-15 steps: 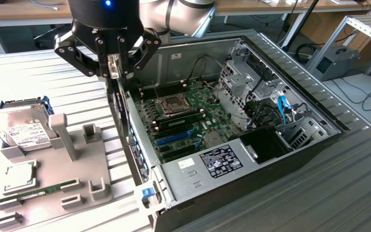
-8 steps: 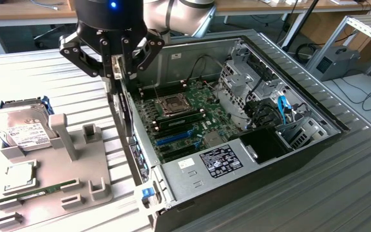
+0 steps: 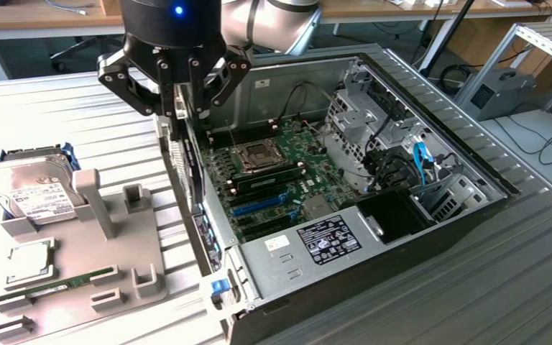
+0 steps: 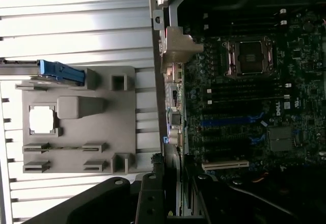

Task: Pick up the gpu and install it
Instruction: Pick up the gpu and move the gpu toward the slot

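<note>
Black gpu (image 3: 182, 133) — gripped on edge, long axis hanging downward.

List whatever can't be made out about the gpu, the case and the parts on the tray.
- The gpu: in the exterior view it is edge-on, so neither face shows, and the gripper clamping it hides its top.
- The gpu in the wrist view: the dark fingers cover most of it.
- The hard drive label: exterior view, print too small.
- The computer case: exterior view, near corner cut off by the bottom edge.
</note>
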Action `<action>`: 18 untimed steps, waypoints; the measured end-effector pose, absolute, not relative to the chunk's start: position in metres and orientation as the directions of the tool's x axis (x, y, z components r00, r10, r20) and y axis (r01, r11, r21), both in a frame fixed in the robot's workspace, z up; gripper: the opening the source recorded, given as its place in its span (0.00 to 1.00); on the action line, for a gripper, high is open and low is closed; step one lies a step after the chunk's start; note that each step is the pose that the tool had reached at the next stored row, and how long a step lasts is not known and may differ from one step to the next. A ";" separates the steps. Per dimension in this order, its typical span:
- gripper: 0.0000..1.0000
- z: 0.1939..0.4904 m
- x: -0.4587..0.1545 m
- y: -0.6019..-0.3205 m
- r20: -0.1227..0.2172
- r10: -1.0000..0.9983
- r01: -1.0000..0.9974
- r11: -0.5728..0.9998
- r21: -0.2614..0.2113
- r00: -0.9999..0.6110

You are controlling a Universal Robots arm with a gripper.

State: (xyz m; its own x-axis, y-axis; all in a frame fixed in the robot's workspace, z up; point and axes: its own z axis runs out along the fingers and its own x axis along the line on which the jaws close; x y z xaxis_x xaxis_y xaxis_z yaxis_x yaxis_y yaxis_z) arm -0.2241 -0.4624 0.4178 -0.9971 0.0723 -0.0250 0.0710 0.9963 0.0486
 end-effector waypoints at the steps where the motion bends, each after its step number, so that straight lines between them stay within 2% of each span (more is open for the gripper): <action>1: 0.26 0.418 -0.223 -0.462 -0.025 0.072 0.071 0.996 0.048 -0.997; 18: 0.26 0.412 -0.211 -0.462 -0.025 0.072 0.071 0.997 0.044 -0.997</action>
